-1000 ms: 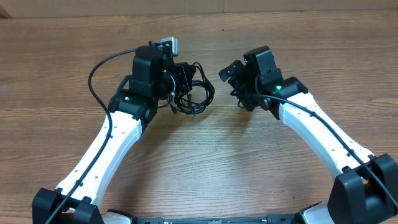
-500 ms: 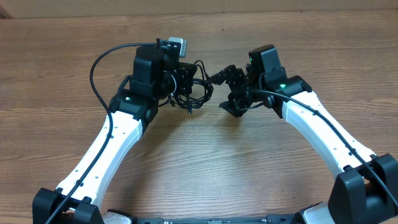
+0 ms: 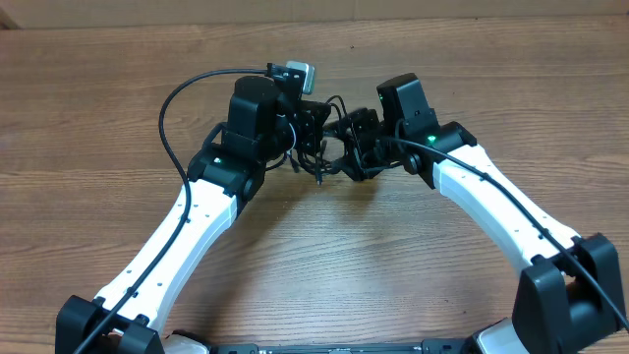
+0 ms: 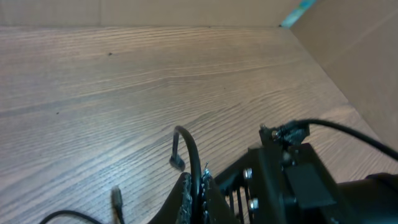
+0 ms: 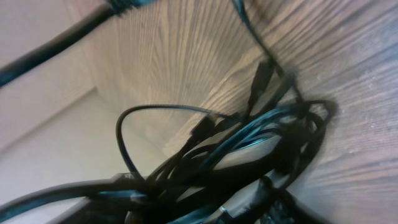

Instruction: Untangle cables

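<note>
The cables point(image 3: 324, 147) form one tangled black bundle in the upper middle of the overhead frame, between the two tools and over the wooden surface point(image 3: 324, 265). A loose end hangs from the bundle's lower edge.

The left tool point(image 3: 307, 123) reaches in from the left and is clamped tight on the bundle's left side. In the left wrist view its fingertips point(image 4: 184, 198) meet at the bottom centre with a strand pinched between them. That strand arcs upward and ends in a small plug point(image 4: 176, 163) above the wood. A second plug point(image 4: 117, 198) shows at the lower left of that view, near the bottom edge. The right arm point(image 4: 292, 180) fills the lower right there, just beside the left tool, and a pale wall point(image 4: 348, 50) stands at the upper right.

The right tool point(image 3: 356, 143) comes in from the right and is pushed into the bundle's right side, touching the loops. It stands about half open; I cannot tell whether it is moving. The right wrist view is a blurred close-up of crossing strands, with one thin loop rising at centre left and a connector point(image 5: 261, 78) pointing toward the upper right.
</note>
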`<state>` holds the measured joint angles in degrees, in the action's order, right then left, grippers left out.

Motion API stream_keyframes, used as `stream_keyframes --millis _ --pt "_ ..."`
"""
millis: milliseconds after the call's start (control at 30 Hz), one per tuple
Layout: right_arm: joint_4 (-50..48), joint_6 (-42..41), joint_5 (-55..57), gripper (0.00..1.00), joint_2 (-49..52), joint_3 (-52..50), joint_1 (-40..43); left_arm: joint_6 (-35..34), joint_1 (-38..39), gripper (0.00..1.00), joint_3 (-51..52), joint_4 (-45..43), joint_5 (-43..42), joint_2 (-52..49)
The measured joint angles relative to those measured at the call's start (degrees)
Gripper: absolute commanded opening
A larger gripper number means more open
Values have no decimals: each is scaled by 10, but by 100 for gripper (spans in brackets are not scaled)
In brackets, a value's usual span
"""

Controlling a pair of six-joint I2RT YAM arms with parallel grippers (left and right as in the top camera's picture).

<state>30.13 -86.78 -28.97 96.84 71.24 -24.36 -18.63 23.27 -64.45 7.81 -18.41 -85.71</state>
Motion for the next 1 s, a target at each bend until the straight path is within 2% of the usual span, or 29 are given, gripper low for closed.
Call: stream_keyframes --millis 33,67,133,367,467,600,667,700,767,800,833,933,1000 --pt "7 -2 1 8 4 0 1 -8 0 4 0 3 5 0" --pt "12 -4 2 4 7 0 1 -15 0 4 2 5 11 0" --pt "29 2 8 4 12 0 3 -26 0 4 3 7 24 0" --pt "73 157 23 4 22 0 4 -65 -14 4 1 23 162 0" --pt "96 221 29 4 22 0 10 -75 -21 19 1 38 185 0" --pt "95 258 40 4 22 0 14 -81 -23 26 1 69 175 0" --pt "95 266 47 4 22 0 14 -82 -23 35 1 85 148 0" --pt "95 270 52 4 22 0 14 -81 -23 56 1 92 129 0" --pt "94 276 58 4 22 0 14 -71 -23 68 0 103 83 0" --pt "95 282 60 4 22 0 14 -71 -23 92 0 108 62 0" --pt "94 292 63 4 22 0 14 -73 -23 96 0 119 24 0" --pt "96 313 66 4 22 0 14 -105 -23 98 0 139 -16 0" --pt "96 328 67 4 22 0 14 -144 -23 89 0 140 -42 -7"
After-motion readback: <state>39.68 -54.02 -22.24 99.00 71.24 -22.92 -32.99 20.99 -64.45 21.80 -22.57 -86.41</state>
